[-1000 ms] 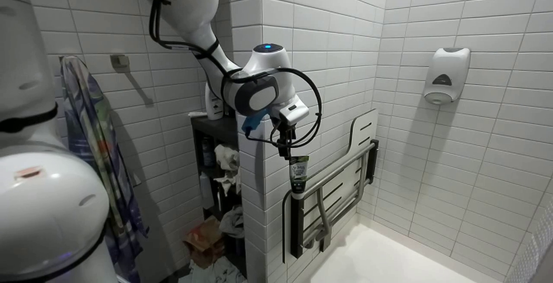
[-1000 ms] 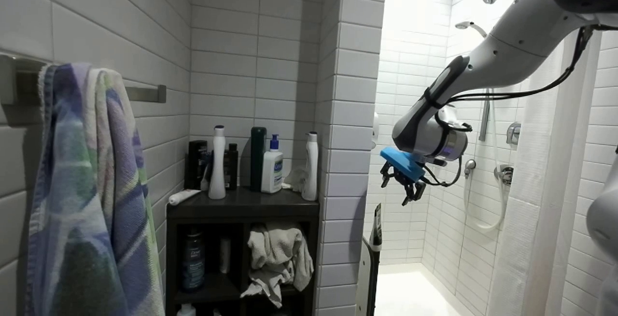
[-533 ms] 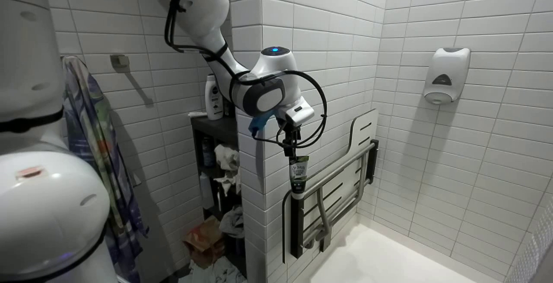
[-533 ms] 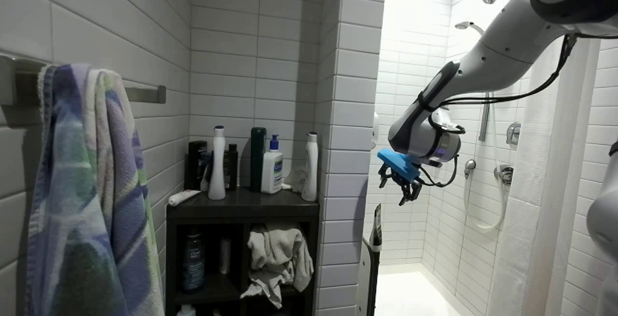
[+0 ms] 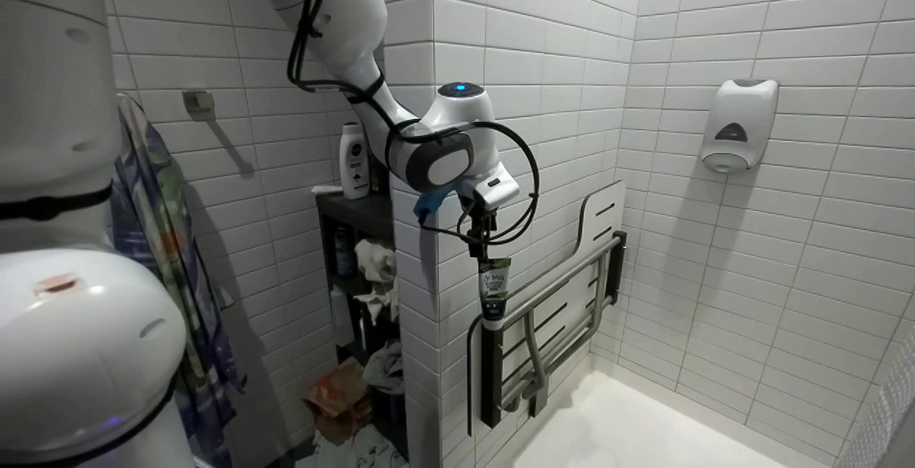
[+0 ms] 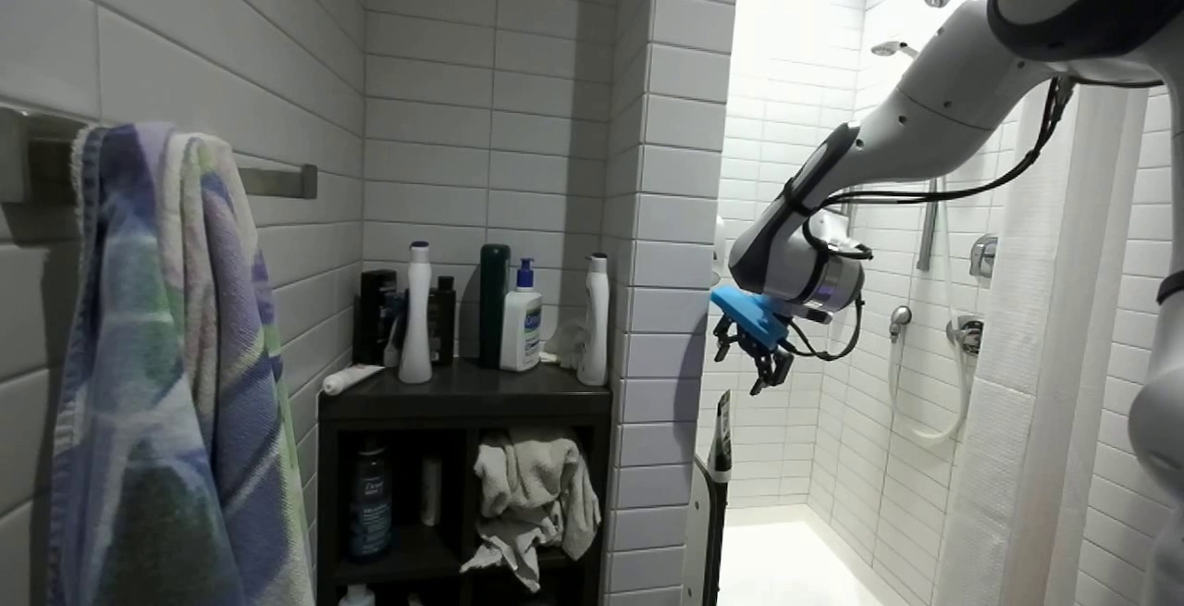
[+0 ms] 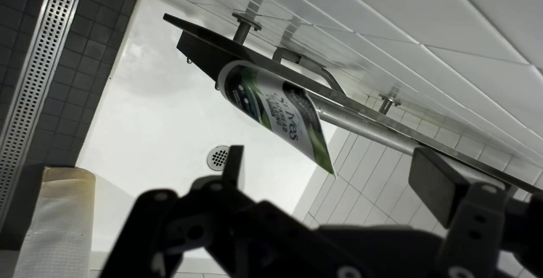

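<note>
Wrist view: looks past the gripper (image 7: 330, 171), with jaws spread wide, to the St. Ives tube (image 7: 273, 108), printed in white, black and green (reads in part "blackhead clearing"). In an exterior view, stands cap-down at the near end of the folded shower seat (image 5: 561, 293), alongside the tiled wall (image 5: 529, 61), just below the gripper, near yet apart. Beneath, shows a round floor drain (image 7: 217, 158) in the white shower floor (image 7: 148, 112). Higher up, includes a wall-mounted white soap dispenser (image 5: 741, 125). Past the wall's end, shows a dark shelf unit (image 6: 465, 401) with bottles (image 6: 415, 315) on top and a crumpled cloth (image 6: 536, 481) lower, plus a multicolored towel (image 6: 176, 338) on a metal bar (image 6: 279, 182).
</note>
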Tool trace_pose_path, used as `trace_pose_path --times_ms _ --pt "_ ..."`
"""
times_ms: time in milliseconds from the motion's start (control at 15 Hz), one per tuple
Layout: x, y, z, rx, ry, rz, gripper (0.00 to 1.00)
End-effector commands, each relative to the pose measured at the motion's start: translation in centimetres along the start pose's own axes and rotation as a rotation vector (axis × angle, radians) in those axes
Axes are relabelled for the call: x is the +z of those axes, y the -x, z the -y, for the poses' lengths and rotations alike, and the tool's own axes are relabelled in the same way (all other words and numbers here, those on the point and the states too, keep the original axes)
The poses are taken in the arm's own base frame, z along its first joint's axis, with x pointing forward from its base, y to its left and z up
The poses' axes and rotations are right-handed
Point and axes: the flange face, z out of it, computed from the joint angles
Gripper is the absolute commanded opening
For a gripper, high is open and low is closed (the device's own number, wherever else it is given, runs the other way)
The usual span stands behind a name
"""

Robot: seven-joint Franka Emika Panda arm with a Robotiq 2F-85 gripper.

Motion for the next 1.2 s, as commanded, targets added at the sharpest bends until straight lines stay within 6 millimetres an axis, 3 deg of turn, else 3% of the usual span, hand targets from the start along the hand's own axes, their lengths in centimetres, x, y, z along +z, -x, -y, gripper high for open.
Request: trace_pose_path --times_ms 0,667,1133 --pt "0.5 -0.6 0.8 0.021 0.003 0.017 1.00" --pt "1.3 -3.5 -1.0 0.090 0.028 0.000 1.00" --pt "1.4 -3.8 -0.1 0.116 0.017 0.012 1.00"
